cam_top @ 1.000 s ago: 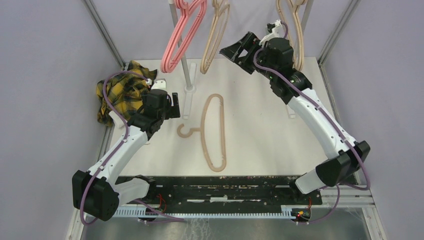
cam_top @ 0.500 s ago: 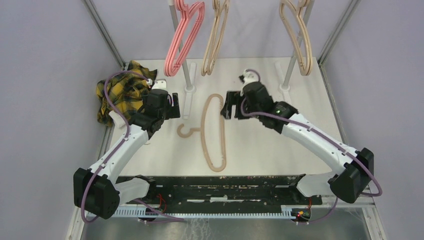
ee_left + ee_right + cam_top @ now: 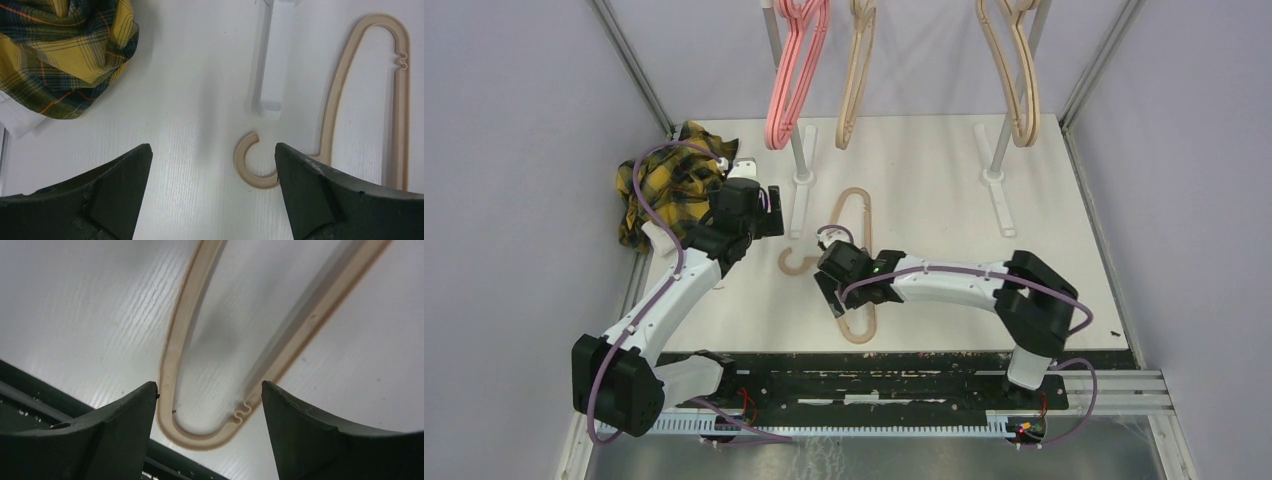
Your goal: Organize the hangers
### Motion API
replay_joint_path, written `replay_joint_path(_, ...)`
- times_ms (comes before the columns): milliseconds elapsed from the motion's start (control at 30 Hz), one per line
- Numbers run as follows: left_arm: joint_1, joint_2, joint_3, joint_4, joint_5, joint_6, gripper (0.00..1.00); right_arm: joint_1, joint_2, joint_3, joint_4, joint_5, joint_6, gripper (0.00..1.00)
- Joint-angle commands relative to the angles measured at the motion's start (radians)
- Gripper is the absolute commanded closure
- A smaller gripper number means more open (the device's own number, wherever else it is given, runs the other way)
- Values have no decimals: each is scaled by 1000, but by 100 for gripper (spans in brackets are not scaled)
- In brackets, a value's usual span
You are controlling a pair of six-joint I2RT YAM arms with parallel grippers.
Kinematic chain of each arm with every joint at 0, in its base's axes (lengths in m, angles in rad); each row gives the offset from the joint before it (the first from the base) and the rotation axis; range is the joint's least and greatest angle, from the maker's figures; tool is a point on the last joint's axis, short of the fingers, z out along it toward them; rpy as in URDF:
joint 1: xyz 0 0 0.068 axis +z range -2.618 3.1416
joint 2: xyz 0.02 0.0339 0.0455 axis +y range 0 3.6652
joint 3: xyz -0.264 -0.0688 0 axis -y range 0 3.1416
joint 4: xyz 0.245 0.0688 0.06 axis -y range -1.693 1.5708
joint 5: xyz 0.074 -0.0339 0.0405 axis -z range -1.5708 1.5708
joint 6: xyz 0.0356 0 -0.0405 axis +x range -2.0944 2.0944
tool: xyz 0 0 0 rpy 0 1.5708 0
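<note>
One beige hanger (image 3: 852, 191) lies flat on the white table, its hook (image 3: 795, 266) pointing left. My right gripper (image 3: 835, 293) hovers low over the hanger's near half, open; in the right wrist view its jaws (image 3: 209, 384) straddle the rounded near end of the hanger (image 3: 172, 350) without touching it. My left gripper (image 3: 772, 212) is open, just left of the hanger. Its wrist view shows the hook (image 3: 255, 170) beside the right finger, with nothing between the jaws (image 3: 212, 146). A pink hanger (image 3: 789, 80) and two beige hangers (image 3: 856, 80) (image 3: 1014, 80) hang on the rack at the back.
A yellow-black plaid cloth (image 3: 669, 180) lies bunched at the table's left edge, also in the left wrist view (image 3: 65, 55). Two rack posts (image 3: 799, 150) (image 3: 1002, 150) stand on white feet (image 3: 274, 60). The table's black front rail (image 3: 30, 400) runs just beyond the hanger's near end.
My right arm has swung from the rack at the back right down to the flat hanger in the middle. The hung hangers have swayed slightly. The left arm has stayed put.
</note>
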Motion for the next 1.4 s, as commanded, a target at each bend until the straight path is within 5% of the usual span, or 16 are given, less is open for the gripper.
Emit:
replay_joint_path(0, 4, -9, 9, 24, -7, 20, 1, 4, 109, 98, 81, 36, -10, 17)
replay_joint_path(533, 4, -4, 9, 27, 11, 28, 1, 4, 309, 206, 126, 39, -6, 27)
replay_joint_path(700, 4, -9, 5, 25, 9, 31, 1, 4, 311, 144, 126, 128, 43, 38)
replay_joint_path(900, 4, -10, 6, 25, 9, 29, 1, -11, 318, 70, 150, 87, 72, 72)
replay_joint_path(1100, 4, -16, 1, 24, 4, 29, 1, -57, 200, -76, 221, 40, 96, 90)
replay_joint_path(1367, 4, -15, 2, 26, 0, 26, 1, -207, -187, -300, 218, -180, 87, 94)
